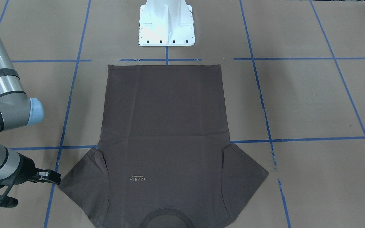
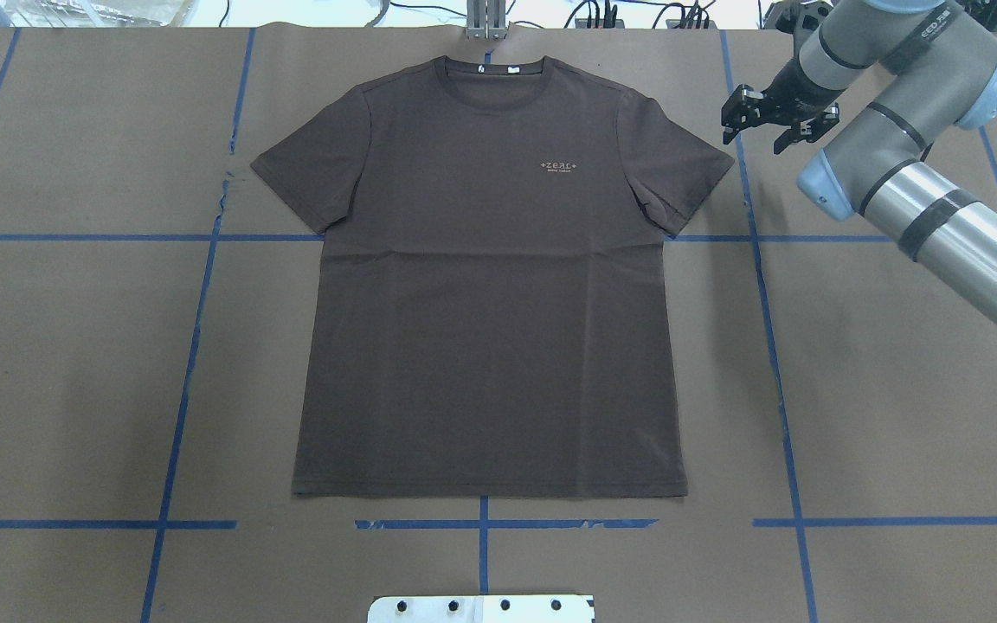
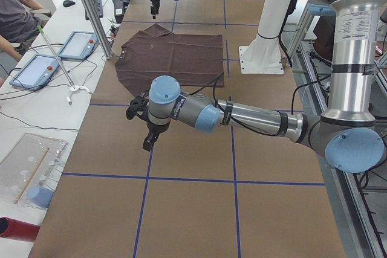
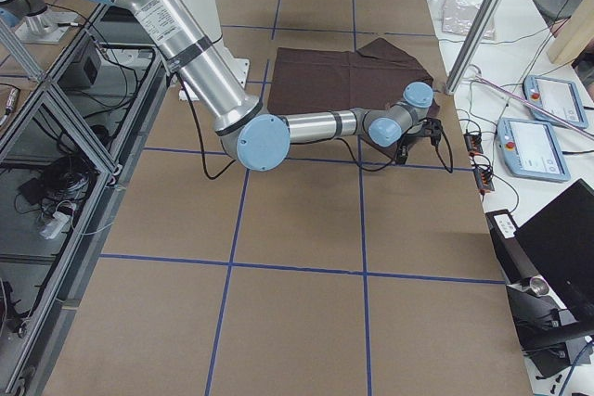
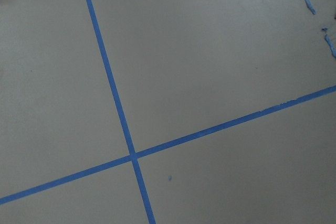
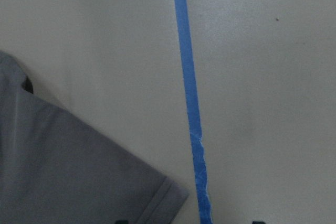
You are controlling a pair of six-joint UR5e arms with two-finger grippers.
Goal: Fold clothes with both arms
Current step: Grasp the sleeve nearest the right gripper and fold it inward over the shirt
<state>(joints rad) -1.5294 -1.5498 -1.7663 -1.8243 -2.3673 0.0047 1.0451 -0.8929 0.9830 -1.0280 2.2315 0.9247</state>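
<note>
The T-shirt (image 2: 490,285) lay flat and face up in the middle of the table (image 2: 74,363), collar at the far edge and hem towards the base (image 2: 481,608). The right arm (image 2: 940,216) reached in over the table. Its right gripper (image 2: 777,121) hung just beside the shirt's sleeve, fingers spread and empty. The left arm (image 3: 260,116) stretched high over bare paper. Its left gripper (image 3: 145,126) was well apart from the shirt, and I cannot tell how far open it was. Blue tape (image 2: 191,346) gridded the brown paper. A person (image 3: 15,13) sat beside two tablets (image 3: 36,67). The shirt was dark brown-grey and smooth but for faint creases below the sleeves, with pale chest lettering (image 2: 564,165) and white neck tags (image 2: 511,68).
</note>
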